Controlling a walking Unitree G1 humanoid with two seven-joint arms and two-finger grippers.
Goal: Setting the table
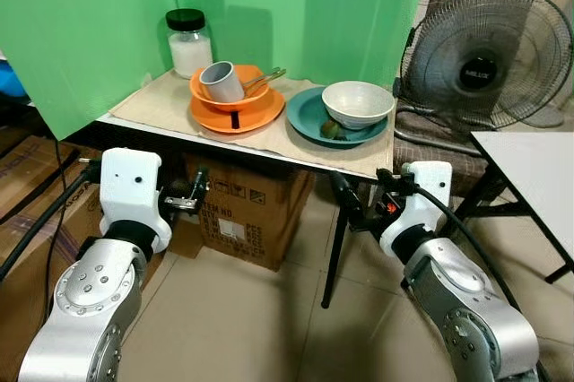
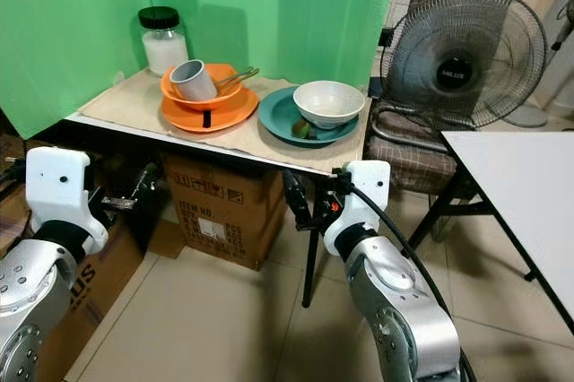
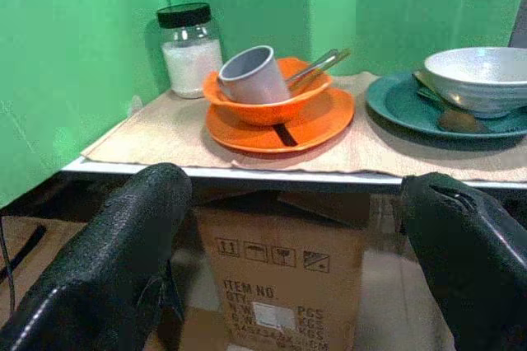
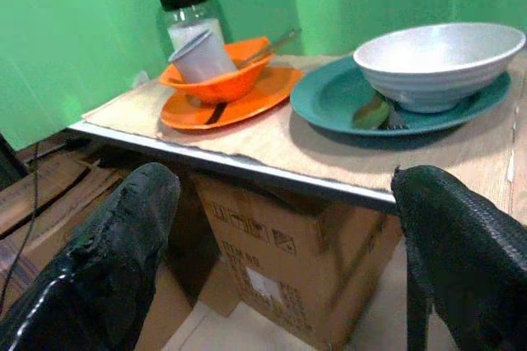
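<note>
A small table [image 1: 170,108] covered with a beige cloth carries the dishes. An orange plate [image 1: 238,116] holds an orange bowl [image 1: 260,88], with a grey mug [image 1: 221,82] lying tilted in it beside some utensils [image 1: 266,77]. To its right, a teal plate [image 1: 305,113] bears a white bowl [image 1: 357,103] and a spoon [image 1: 330,129]. A glass jar [image 1: 189,42] with a black lid stands at the back left. My left gripper [image 1: 186,195] hangs open higher than the table's front edge. My right gripper [image 1: 352,204] is open too, in front of the table's right part, and nothing is between its fingers.
A cardboard box [image 1: 247,212] sits on the tiled floor under the table. Green cloth [image 1: 90,14] hangs behind and to the left. A standing fan [image 1: 484,55] rests on a chair at the right, and a white table [image 1: 529,171] juts in from the right edge.
</note>
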